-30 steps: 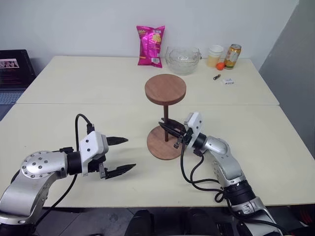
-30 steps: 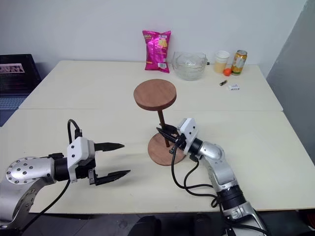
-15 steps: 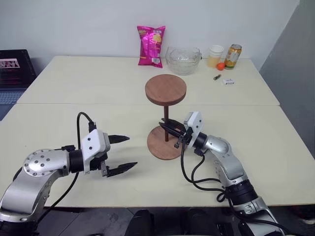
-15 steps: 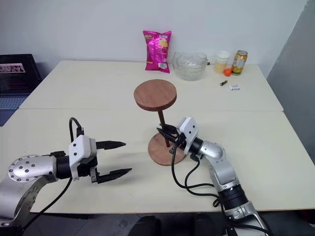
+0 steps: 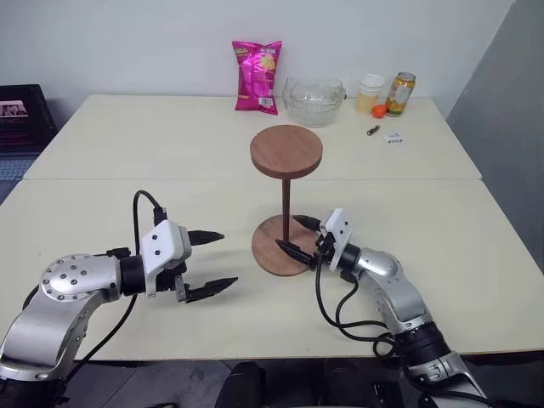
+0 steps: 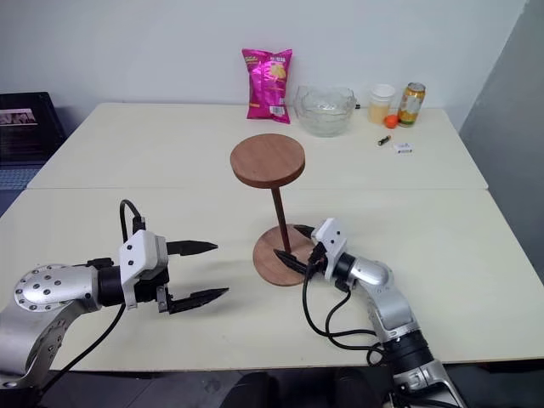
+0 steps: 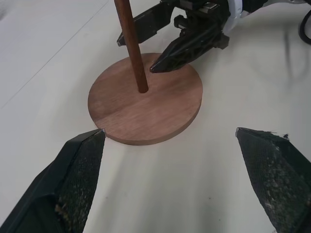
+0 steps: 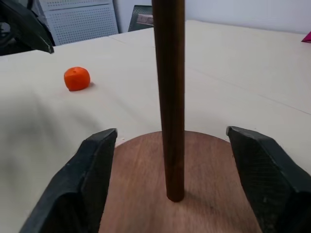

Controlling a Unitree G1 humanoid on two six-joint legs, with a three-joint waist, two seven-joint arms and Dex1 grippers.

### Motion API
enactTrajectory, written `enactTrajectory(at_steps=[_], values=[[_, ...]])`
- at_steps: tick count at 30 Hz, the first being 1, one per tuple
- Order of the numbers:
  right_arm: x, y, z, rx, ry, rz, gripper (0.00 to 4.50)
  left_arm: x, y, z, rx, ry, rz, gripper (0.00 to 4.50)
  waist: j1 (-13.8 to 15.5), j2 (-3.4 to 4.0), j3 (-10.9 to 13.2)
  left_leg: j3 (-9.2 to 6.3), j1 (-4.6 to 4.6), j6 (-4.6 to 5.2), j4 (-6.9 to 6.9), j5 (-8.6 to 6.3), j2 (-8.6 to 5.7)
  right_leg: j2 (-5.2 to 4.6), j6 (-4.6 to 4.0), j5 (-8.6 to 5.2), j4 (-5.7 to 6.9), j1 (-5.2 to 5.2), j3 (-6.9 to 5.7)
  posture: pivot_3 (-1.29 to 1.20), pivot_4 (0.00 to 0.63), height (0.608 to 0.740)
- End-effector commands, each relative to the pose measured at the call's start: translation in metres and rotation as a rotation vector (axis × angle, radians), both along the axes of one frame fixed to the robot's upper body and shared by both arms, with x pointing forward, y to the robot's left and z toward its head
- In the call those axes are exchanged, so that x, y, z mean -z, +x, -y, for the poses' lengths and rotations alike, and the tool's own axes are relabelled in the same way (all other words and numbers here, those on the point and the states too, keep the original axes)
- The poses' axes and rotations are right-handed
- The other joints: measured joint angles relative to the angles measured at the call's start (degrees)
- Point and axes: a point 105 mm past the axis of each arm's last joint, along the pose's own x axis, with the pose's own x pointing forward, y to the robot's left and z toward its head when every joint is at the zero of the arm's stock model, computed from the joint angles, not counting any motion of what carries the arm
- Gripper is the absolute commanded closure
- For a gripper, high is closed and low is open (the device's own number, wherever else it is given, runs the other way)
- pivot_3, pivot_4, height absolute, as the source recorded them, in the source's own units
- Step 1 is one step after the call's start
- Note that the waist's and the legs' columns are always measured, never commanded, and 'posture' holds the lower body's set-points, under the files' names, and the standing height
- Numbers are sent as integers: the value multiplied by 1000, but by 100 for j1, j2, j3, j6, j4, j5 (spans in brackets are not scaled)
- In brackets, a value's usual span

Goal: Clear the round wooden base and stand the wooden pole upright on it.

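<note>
Looking down from the head cameras, you see the thin dark-brown wooden pole (image 5: 287, 210) standing upright, its foot in the centre of the flat reddish-brown round wooden base (image 5: 282, 245) on the cream table (image 5: 127, 144), its fixed disc uppermost. Your right gripper (image 5: 301, 237) lies level just to the right of the pole, its black fingers spread to either side of the shaft, gripping nothing. Your left gripper (image 5: 213, 263) hangs well apart to the left, spread wide and empty, so the right arm is much the nearer.

From the left wrist, you look across the base (image 7: 146, 102); the pole (image 7: 131, 43) rises from its middle, with the right gripper's fingers (image 7: 177, 53) parted behind it.

From the right wrist, the pole (image 8: 169, 97) runs straight up between the two fingers (image 8: 92, 179), touching neither, and a small orange object (image 8: 77, 78) sits on the table beyond. Judging by this, any withdrawal should go straight back along the gripper's line, away from the vertical shaft.
</note>
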Motion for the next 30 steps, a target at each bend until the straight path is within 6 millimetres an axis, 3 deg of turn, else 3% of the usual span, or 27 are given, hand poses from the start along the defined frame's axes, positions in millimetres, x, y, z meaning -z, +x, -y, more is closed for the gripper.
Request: enactTrajectory(at_steps=[1,7,13,18,25,30], values=[[-16,-1,7,-10,15,46,26,-11,0,7,27,1,39,0,7,0,0,0,0,0,0,0,0,0,0,0,0,0,0,0,150,740],[-21,-6,20,-51,-35,41,26,-16,3,7,29,-14,44,0,11,3,6,0,-2,0,1,0,0,0,0,0,0,0,-1,0,150,740],[-28,-13,48,-97,-156,49,26,-20,14,3,-16,3,66,0,21,2,14,-2,-7,0,3,0,-2,-1,1,0,-3,-1,-4,0,150,740],[-49,-22,96,-131,-290,44,26,-20,15,-7,-19,101,58,0,20,6,26,-3,-22,0,5,0,-3,-1,2,0,-4,-13,-6,0,150,740],[-71,-34,133,-138,-365,-3,26,-25,18,-16,-70,94,77,0,20,17,33,-4,-51,0,6,0,2,1,2,1,-1,-41,-9,0,150,740],[-73,-42,138,-157,-398,-10,26,-26,18,-14,-60,83,69,0,27,14,34,-7,-59,0,11,0,-1,-1,2,1,-5,-43,-12,0,150,740]])
